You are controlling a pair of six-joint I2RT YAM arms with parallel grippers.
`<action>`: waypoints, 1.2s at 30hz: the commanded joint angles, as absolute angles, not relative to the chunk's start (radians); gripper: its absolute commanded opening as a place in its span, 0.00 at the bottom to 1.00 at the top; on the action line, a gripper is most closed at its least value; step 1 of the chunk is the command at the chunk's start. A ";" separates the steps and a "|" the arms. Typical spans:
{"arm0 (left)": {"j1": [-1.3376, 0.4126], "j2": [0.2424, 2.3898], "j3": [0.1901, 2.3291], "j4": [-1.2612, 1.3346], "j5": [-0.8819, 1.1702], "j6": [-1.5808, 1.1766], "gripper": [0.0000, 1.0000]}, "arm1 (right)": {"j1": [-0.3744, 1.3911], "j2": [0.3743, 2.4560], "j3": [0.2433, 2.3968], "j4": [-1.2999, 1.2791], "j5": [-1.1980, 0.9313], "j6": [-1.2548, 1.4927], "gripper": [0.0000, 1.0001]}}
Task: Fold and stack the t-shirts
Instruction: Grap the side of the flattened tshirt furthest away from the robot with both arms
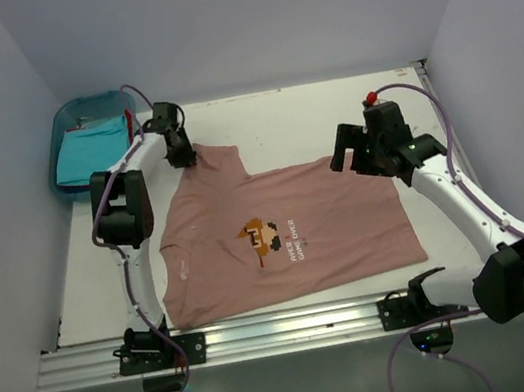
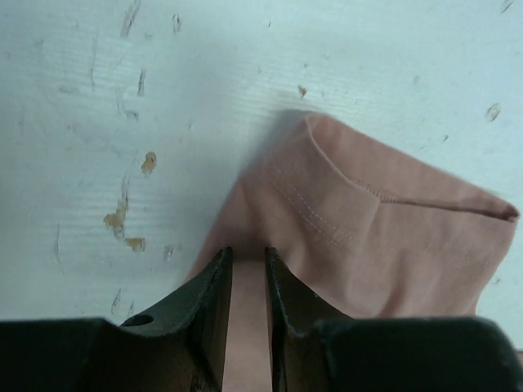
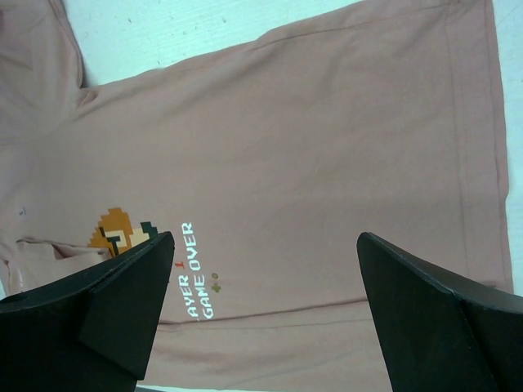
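Lying flat and print-up across the white desk (image 1: 308, 112), the dusty pink soft-cloth t-shirt (image 1: 300, 240) shows a small pixel character and the words "GAME OVER" on its chest. The cloth is smooth over the body, with a few shallow creases. Its hem runs down the right side. One short sleeve (image 2: 384, 220) juts out from the shirt's far left corner, and its stitched hem is doubled over into a blunt, folded point.

The shirt's near edge runs straight along the metal rail (image 1: 286, 329) and close to it. Bare, scuffed desk with small brown chips shows beyond the shirt's far edge. A narrower strip of bare desk shows along its left side.

The left hand (image 1: 179, 158) sits at the tip of the jutting sleeve. Its dark fingers (image 2: 208, 310) stand a narrow slit apart with pink cloth showing in the gap. Whether they pinch that cloth or only stand over it cannot be told.

The right hand (image 1: 351, 162) hangs above the shirt's far right part, not touching it. Its black, wedge-shaped fingers (image 3: 122, 286) are spread wide, and the print is visible below between them.

Beyond the shirt's far left corner stands a blue plastic bin (image 1: 62, 125) with rounded corners. A folded plain turquoise t-shirt (image 1: 91, 150) lies inside it.
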State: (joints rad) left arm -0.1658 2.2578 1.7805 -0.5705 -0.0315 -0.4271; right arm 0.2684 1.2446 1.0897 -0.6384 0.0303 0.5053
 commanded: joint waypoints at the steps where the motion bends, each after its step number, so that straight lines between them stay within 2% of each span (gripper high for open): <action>1: -0.114 2.258 1.806 -0.414 0.069 -0.446 0.26 | 0.270 1.215 1.074 -0.620 0.021 0.469 0.99; 13: -0.071 2.287 1.756 -0.235 0.244 -0.448 0.33 | 0.270 1.250 1.072 -0.623 0.029 0.472 0.99; 20: -0.012 2.321 1.678 -0.085 0.507 -0.549 0.37 | 0.270 1.259 1.083 -0.646 0.054 0.469 0.99; 24: -0.002 2.330 1.643 -0.040 0.575 -0.578 0.39 | 0.270 1.261 1.083 -0.644 0.057 0.468 0.99; 31: 0.044 2.367 1.646 -0.049 0.565 -0.568 0.41 | 0.270 1.270 1.089 -0.647 0.054 0.474 0.99; 36: 0.049 2.287 1.583 -0.020 0.491 -0.549 0.41 | 0.270 1.264 1.088 -0.653 0.064 0.472 0.99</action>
